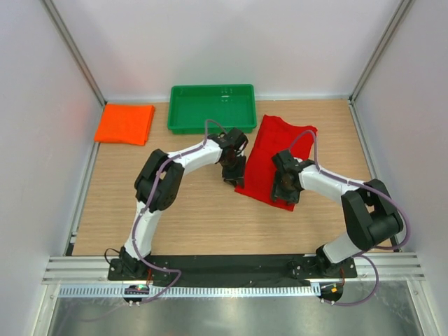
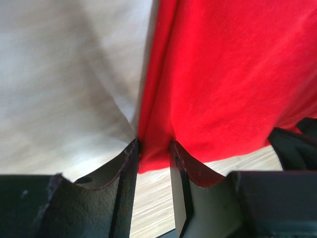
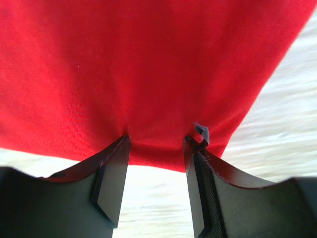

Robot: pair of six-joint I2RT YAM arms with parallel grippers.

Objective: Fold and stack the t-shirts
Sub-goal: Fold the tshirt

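Currently | left gripper pinches red shirt, left edge | right gripper part open at its near edge | tray just beside shirt, far edge | orange shirt far-left table corner

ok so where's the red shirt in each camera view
Top external: red shirt right of centre, by the right corner of the green tray.
Left wrist: red shirt fills the right half, edge between the fingers.
Right wrist: red shirt fills the top, hem between the fingers.
Shared landmark: the wooden table beneath it.
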